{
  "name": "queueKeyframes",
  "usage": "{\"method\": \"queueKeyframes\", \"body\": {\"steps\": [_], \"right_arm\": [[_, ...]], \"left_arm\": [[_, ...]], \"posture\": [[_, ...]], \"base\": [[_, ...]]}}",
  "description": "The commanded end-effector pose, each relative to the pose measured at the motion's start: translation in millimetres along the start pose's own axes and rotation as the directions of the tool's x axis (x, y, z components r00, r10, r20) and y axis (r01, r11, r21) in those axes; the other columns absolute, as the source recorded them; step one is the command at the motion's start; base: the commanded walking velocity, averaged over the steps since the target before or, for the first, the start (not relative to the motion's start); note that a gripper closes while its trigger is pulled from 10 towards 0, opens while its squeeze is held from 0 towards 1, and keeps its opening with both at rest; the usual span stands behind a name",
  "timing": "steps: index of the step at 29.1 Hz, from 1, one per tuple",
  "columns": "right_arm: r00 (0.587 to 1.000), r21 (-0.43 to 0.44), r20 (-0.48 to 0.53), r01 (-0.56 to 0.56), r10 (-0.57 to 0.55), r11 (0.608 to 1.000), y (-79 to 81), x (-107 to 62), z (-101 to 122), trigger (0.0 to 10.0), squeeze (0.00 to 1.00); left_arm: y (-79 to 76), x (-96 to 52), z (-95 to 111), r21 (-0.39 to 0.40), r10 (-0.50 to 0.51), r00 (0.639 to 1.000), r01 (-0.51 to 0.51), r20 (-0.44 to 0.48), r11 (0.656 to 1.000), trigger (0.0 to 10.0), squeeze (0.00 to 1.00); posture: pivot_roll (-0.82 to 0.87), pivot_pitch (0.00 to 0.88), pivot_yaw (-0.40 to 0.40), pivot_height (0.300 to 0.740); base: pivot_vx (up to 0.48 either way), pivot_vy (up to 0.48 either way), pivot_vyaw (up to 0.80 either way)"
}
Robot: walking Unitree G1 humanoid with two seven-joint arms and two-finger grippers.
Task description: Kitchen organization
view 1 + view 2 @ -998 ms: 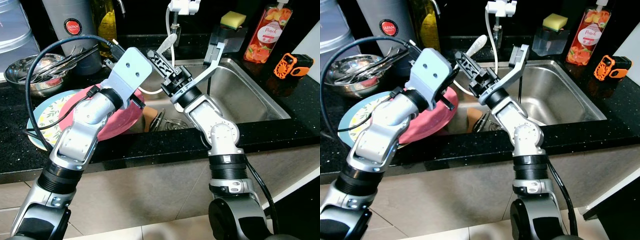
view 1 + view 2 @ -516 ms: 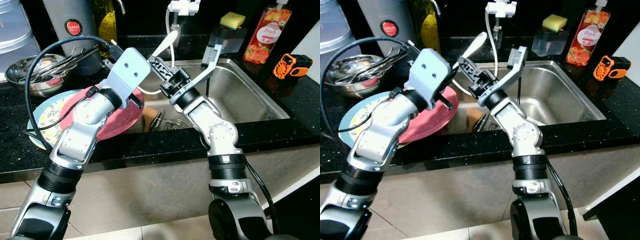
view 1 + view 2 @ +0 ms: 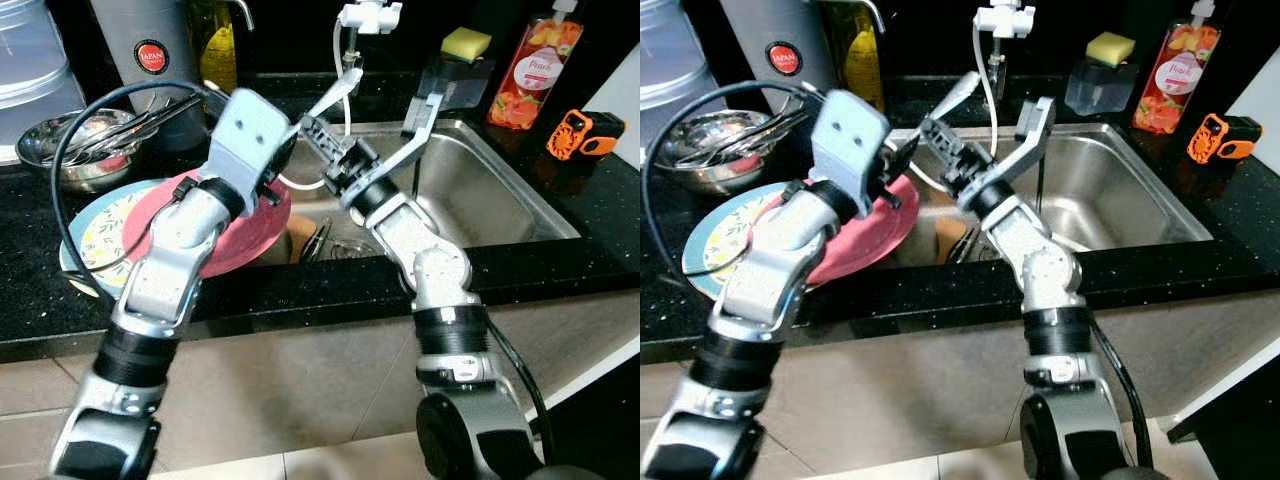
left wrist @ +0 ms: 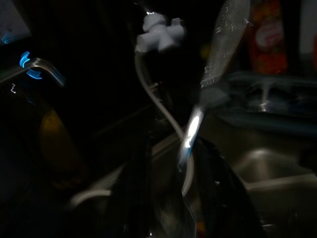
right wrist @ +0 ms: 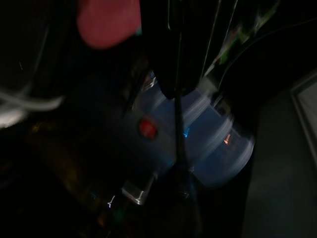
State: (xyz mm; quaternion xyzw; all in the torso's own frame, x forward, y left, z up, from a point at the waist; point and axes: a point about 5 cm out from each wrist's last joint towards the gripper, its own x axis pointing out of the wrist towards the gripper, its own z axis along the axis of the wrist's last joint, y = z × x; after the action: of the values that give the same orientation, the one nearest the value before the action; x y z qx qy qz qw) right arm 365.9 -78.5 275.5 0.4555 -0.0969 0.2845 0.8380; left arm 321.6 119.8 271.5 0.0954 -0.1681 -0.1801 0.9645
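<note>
A silver spoon [image 3: 335, 92] sticks up over the left end of the steel sink [image 3: 500, 200]. My left gripper [image 3: 283, 142] sits behind its grey wrist mount and is shut on the spoon's handle. In the left wrist view the spoon [image 4: 218, 54] runs up from between the dark fingers. My right gripper [image 3: 368, 112] hangs over the sink just right of the spoon, open wide, with nothing between its fingers. A pink plate [image 3: 250, 225] lies on a patterned plate [image 3: 95, 235] on the black counter under my left arm.
A steel bowl [image 3: 70, 150] with utensils and a grey canister [image 3: 150, 50] stand at the back left. A white tap [image 3: 368, 15], a sponge [image 3: 465, 42], a soap bottle [image 3: 525, 65] and an orange tool [image 3: 580, 130] ring the sink. More cutlery [image 3: 325, 240] lies in the sink.
My left arm has lifted and drawn back a little with the spoon. The right gripper has stayed open in nearly the same place.
</note>
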Motion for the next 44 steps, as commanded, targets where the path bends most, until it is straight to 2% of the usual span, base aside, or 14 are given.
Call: {"method": "queueKeyframes", "body": {"steps": [1, 5, 8, 10, 11, 13, 14, 16, 19, 20, 28, 33, 36, 44], "right_arm": [[0.961, 0.013, 0.165, 0.224, -0.223, 0.975, -42.0, -17.1, 36.4, 10.0, 0.00], [0.903, -0.076, 0.252, 0.377, -0.348, 0.923, -68.7, -28.5, 64.5, 10.0, 0.00], [0.859, -0.489, 0.237, 0.510, -0.454, 0.708, -90.6, -36.7, 69.5, 10.0, 0.00], [0.859, -0.489, 0.237, 0.510, -0.454, 0.708, -90.6, -36.7, 69.5, 10.0, 0.00], [0.870, -0.613, 0.171, 0.461, -0.462, 0.642, -94.0, -36.8, 59.4, 10.0, 0.00], [0.884, -0.702, -0.094, 0.268, -0.458, 0.660, -99.0, -41.1, 18.1, 10.0, 0.05], [0.880, -0.658, -0.206, 0.199, -0.428, 0.726, -98.4, -44.7, -3.0, 10.0, 1.00], [0.889, -0.554, -0.286, 0.151, -0.358, 0.819, -92.3, -47.5, -23.4, 10.0, 1.00], [0.897, -0.522, -0.293, 0.141, -0.333, 0.841, -90.0, -47.3, -27.3, 10.0, 1.00], [0.926, -0.418, -0.246, 0.165, -0.286, 0.893, -82.6, -43.3, -25.7, 10.0, 0.00], [0.949, -0.313, -0.122, 0.242, -0.292, 0.918, -88.8, -44.0, -11.0, 10.0, 0.00], [0.953, -0.328, -0.111, 0.231, -0.281, 0.916, -86.9, -46.3, -9.7, 10.0, 0.00], [0.956, -0.314, -0.100, 0.233, -0.276, 0.920, -85.9, -52.7, -10.3, 10.0, 0.00], [0.959, -0.313, -0.084, 0.234, -0.272, 0.921, -84.9, -50.9, -4.1, 10.0, 0.00]], "left_arm": [[22.1, -7.7, 1.2, -0.067, 0.130, 0.992, -0.129, 0.009, 0.989, 10.0, 0.00], [28.7, -13.2, -4.7, -0.057, 0.187, 0.982, -0.188, -0.021, 0.980, 10.0, 0.00], [37.2, -22.7, -8.8, -0.023, 0.234, 0.971, -0.236, -0.048, 0.972, 10.0, 0.00], [37.2, -22.7, -8.8, -0.023, 0.234, 0.971, -0.236, -0.048, 0.972, 10.0, 0.00], [41.9, -26.3, -11.4, -0.006, 0.260, 0.963, -0.261, -0.066, 0.965, 10.0, 0.00], [54.3, -34.7, -16.7, 0.025, 0.332, 0.938, -0.331, -0.099, 0.943, 10.0, 0.00], [61.3, -39.2, -19.9, 0.049, 0.374, 0.920, -0.371, -0.118, 0.927, 10.0, 0.00], [71.1, -43.9, -24.9, 0.078, 0.433, 0.889, -0.426, -0.149, 0.901, 10.0, 0.00], [74.3, -45.1, -26.8, 0.086, 0.453, 0.877, -0.445, -0.161, 0.891, 10.0, 0.00], [84.3, -46.4, -28.8, 0.104, 0.503, 0.847, -0.492, -0.169, 0.864, 10.0, 0.00], [97.4, -40.6, -27.2, -0.193, 0.570, 0.795, -0.605, -0.209, 0.773, 10.0, 0.00], [86.3, -33.0, -20.2, -0.426, 0.490, 0.852, -0.518, -0.184, 0.742, 10.0, 0.00], [81.7, -27.6, -24.8, -0.678, 0.457, 0.869, -0.453, -0.191, 0.579, 10.0, 0.00], [82.2, -24.3, -31.6, -0.778, 0.472, 0.845, -0.466, -0.251, 0.421, 10.0, 0.00]], "posture": [[0.23, 0.000, -0.052, 0.740], [0.26, 0.000, -0.071, 0.740], [0.28, 0.000, -0.087, 0.740], [0.28, 0.000, -0.087, 0.740], [0.29, 0.000, -0.092, 0.740], [0.29, 0.000, -0.113, 0.740], [0.29, 0.000, -0.112, 0.740], [0.29, 0.000, -0.113, 0.740], [0.29, 0.000, -0.113, 0.740], [0.28, 0.000, -0.111, 0.740], [0.29, 0.000, -0.102, 0.740], [0.26, 0.000, -0.068, 0.740], [0.25, 0.000, -0.069, 0.740], [0.24, 0.000, -0.078, 0.740]], "base": [[0.000, 0.000, 0.00], [0.000, 0.000, 0.00], [0.000, 0.000, 0.00], [0.000, 0.000, 0.00], [0.000, 0.000, 0.00], [0.000, 0.000, 0.00], [0.000, 0.000, 0.00], [0.000, 0.000, 0.00], [0.000, 0.000, 0.00], [0.000, 0.000, 0.00], [0.000, 0.000, 0.00], [0.000, 0.000, 0.00], [0.000, 0.000, 0.00], [0.000, 0.000, 0.00]]}}
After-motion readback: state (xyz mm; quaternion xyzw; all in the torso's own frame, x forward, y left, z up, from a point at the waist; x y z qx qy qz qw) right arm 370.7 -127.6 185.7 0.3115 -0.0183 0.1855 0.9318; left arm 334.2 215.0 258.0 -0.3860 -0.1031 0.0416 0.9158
